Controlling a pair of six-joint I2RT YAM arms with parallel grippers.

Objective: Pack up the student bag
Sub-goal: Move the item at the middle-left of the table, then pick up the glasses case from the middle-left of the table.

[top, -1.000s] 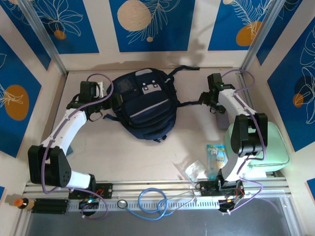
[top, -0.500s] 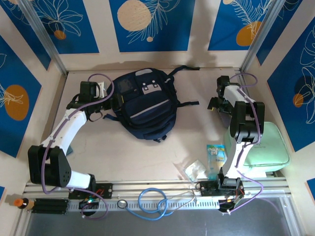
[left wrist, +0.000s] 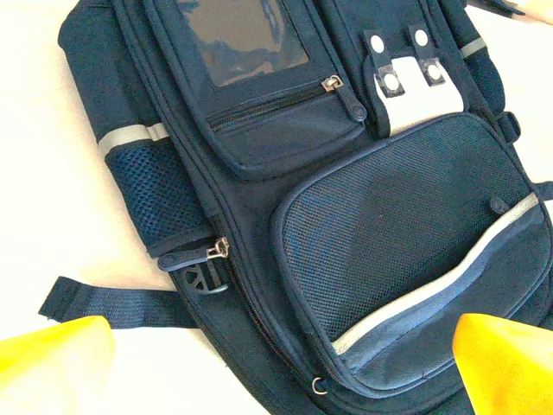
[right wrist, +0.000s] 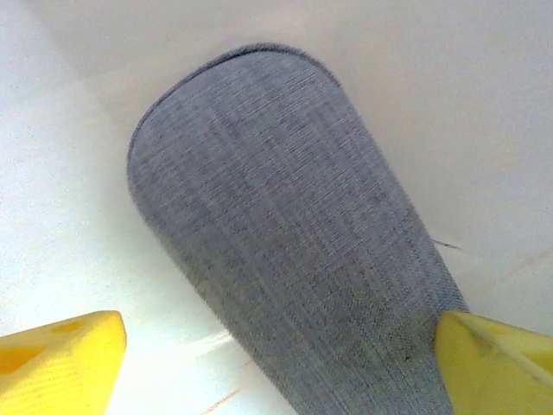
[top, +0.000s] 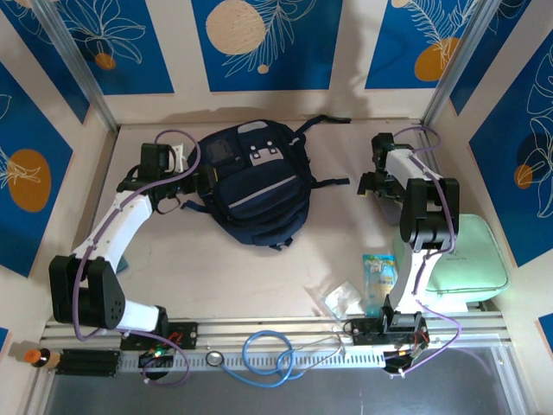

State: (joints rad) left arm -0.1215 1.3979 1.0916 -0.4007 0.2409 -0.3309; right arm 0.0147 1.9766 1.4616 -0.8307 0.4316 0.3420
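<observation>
A: Which step now?
B: I think, fetching the grey pouch near the counter's right edge. My right hand hangs over it, spread. My left hand, spread too, is beside the bag, far middle.
A: Next?
B: Lower and pinch the pouch. The bag looks zipped.

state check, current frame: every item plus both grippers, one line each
student bag: flat on the table, front up, visible zips shut.
left gripper: open, empty, at the bag's left side.
right gripper: open, empty, over the grey pouch.
grey pouch: flat on the table, not held.
mint green case: flat at the table's right edge; zip not readable.
</observation>
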